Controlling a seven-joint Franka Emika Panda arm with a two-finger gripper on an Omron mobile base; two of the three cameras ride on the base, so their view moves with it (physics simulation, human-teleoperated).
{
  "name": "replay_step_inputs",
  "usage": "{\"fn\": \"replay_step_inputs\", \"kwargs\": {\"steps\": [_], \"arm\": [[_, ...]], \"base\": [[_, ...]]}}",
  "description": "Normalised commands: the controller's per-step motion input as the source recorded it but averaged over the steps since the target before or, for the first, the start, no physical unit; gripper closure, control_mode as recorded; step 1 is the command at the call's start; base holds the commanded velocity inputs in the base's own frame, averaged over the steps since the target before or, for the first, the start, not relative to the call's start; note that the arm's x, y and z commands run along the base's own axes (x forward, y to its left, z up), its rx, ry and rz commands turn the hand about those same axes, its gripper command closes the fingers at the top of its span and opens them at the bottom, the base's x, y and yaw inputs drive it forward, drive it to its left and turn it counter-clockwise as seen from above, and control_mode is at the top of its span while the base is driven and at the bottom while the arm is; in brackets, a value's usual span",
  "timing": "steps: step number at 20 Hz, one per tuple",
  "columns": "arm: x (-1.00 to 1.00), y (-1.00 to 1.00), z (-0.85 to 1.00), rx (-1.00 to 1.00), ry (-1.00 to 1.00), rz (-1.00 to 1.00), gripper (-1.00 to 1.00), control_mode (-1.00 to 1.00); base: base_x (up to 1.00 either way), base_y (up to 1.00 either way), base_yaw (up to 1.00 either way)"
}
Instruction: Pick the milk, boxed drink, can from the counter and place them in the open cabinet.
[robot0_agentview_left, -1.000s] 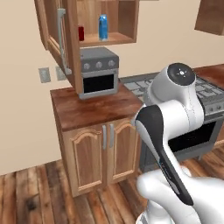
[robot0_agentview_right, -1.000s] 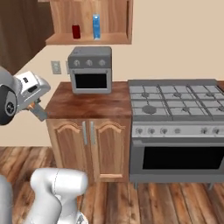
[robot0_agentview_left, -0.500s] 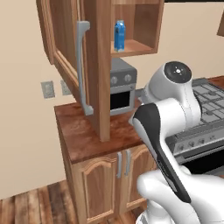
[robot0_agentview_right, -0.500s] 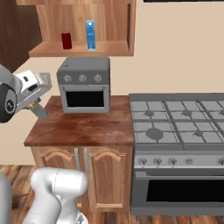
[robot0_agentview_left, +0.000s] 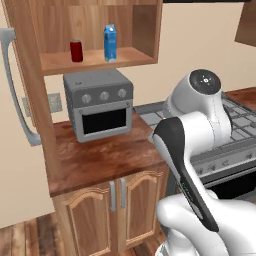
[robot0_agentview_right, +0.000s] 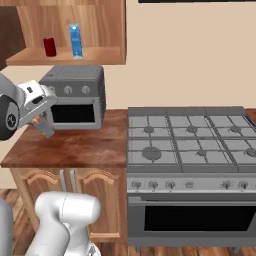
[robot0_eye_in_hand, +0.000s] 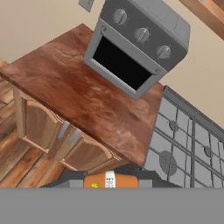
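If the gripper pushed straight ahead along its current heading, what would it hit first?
Most likely the counter: the hand view looks down onto bare wood in front of the toaster oven. The gripper, shut on the boxed drink, would meet that, though depth is uncertain.

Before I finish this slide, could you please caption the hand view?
Gripper shut on the boxed drink above the counter and toaster oven.

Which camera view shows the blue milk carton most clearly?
The left base view shows the milk best: it is near and large, standing upright on the cabinet shelf beside the can. The right base view shows the same carton nearly as large.
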Motion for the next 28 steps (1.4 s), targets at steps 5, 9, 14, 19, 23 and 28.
{"fn": "replay_step_inputs", "kwargs": {"steps": [5,9,14,19,23,28], "arm": [[0.00,0.00,0.00,0.00,0.00,0.00,1.00,1.00],[0.00,0.00,0.00,0.00,0.00,0.00,1.00,1.00],[0.00,-0.12,0.62,0.04,-0.03,-0.05,1.00,-1.00],[0.00,-0.14,0.87,0.03,-0.07,-0.12,1.00,-1.00],[-0.01,-0.14,0.56,0.00,-0.07,-0.16,1.00,-1.00],[-0.05,0.00,0.26,0.04,-0.03,-0.18,1.00,-1.00]], "base": [[0.44,-0.20,0.00],[0.07,-0.18,-0.01],[0.00,-0.03,-0.01],[0.00,0.00,0.00],[0.00,0.00,0.00],[0.00,0.00,0.00]]}}
